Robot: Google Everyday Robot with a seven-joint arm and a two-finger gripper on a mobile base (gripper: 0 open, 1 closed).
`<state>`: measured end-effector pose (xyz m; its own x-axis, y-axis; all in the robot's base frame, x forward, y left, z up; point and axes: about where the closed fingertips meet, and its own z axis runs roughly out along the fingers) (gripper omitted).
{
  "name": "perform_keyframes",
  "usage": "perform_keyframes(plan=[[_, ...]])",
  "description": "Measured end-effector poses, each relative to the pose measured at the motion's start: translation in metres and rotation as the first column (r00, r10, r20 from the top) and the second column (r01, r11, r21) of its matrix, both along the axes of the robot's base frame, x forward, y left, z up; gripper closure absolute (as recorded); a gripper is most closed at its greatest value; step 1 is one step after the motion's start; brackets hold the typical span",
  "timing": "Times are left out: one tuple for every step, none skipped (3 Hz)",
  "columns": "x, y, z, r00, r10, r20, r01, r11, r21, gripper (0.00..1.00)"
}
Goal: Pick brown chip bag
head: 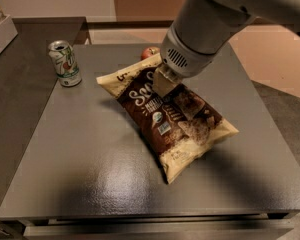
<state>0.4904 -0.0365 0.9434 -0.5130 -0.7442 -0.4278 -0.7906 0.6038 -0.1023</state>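
Camera view: The brown chip bag (175, 129) is tilted, with its far end lifted, near the middle of the gray table (90, 169), running diagonally from the table's far centre toward its near right. The bag's dark brown face with white lettering is facing up, and its cream-yellow edges are showing all around. The gripper (165, 83) is sitting at the bag's upper end, over the table's far centre, at the tip of the pale gray arm (210, 24). The gripper is closed and gripping the bag. A green-and-white soda can (64, 63) is standing upright by the table's far left corner. A red apple (150, 52) is resting at the table's far edge, partly hidden behind the arm.
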Motion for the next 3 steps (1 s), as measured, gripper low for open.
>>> perform_keyframes(plan=[[-0.001, -0.005, 0.032, 0.9974, 0.028, 0.066, -0.029, 1.0, 0.01, 1.0], [-0.006, -0.01, 0.07, 0.9869, 0.081, 0.139, -0.083, 0.996, 0.008, 1.0], [-0.006, -0.01, 0.071, 0.9869, 0.081, 0.139, -0.083, 0.996, 0.008, 1.0]])
